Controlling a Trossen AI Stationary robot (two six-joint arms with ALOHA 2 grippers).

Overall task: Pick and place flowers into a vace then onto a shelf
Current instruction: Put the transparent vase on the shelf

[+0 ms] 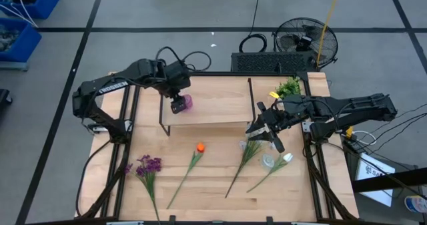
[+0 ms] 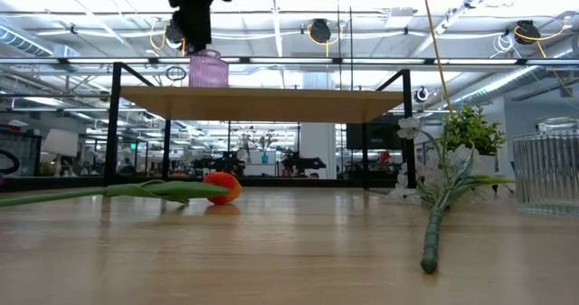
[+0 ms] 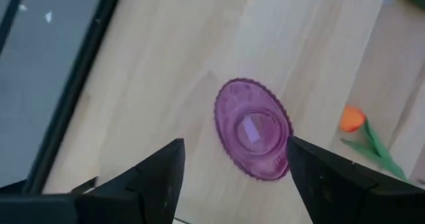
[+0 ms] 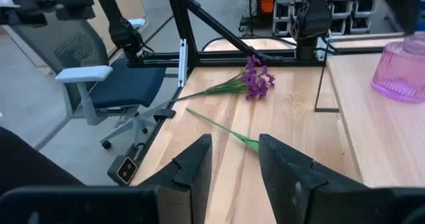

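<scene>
While the high view is looking straight down, the left gripper (image 1: 179,105) is hovering over a purple glass vase (image 1: 186,102) on the left part of the shelf (image 1: 213,111), and the right gripper (image 1: 267,130) is hanging over the near right of the table (image 1: 220,178), above the pale spray (image 1: 248,153). The purple cluster (image 1: 148,165), orange tulip (image 1: 199,148) and white bud (image 1: 285,158) are lying on the tabletop nearer the front edge, and a clear glass vase (image 1: 269,161) is standing beside the bud, so no flower is sitting in a vase yet.

From the low view, the purple vase (image 2: 208,70) is standing upright on the shelf plank (image 2: 262,101) under the left arm, with the tulip (image 2: 222,186) and the spray (image 2: 439,192) lying flat below; the clear vase (image 2: 547,165) is at the far right.

Through the left wrist view, the fingers (image 3: 159,174) are spread wide on either side of the vase mouth (image 3: 254,129), grasping nothing. A careless descent could be knocking the vase over or nudging it toward the plank's edge.

Through the right wrist view, the fingers (image 4: 192,164) are parted and empty, with a green stem (image 4: 222,127) and the purple cluster (image 4: 255,81) beyond. Closing on a thin stem lying flat is risking a slip or a scrape along the wood, and the clear vase nearby could be getting bumped.
</scene>
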